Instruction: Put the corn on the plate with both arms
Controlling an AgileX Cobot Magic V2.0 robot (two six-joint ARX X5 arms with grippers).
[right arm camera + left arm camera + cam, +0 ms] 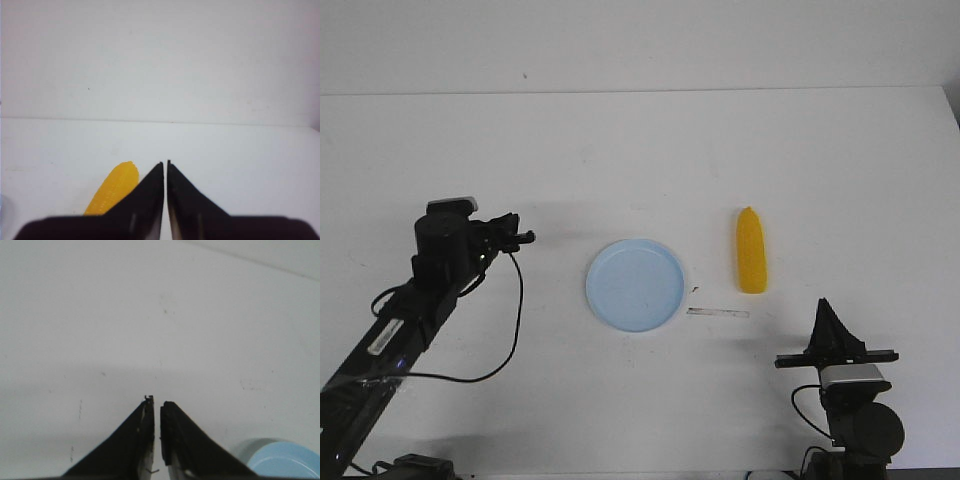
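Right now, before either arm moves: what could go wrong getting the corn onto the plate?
1. The corn is a rounded, tapered cob lying loose on the table; a pinch off its axis could roll or squirt it away.
2. Both grippers, right gripper and left gripper, are shut and must open before any grasp.
3. The plate is shallow and unsecured; a nudge from the left gripper beside it could slide it.

left claw [157, 407]: closed, empty, arm extended | right claw [165, 165]: closed, empty, arm retracted
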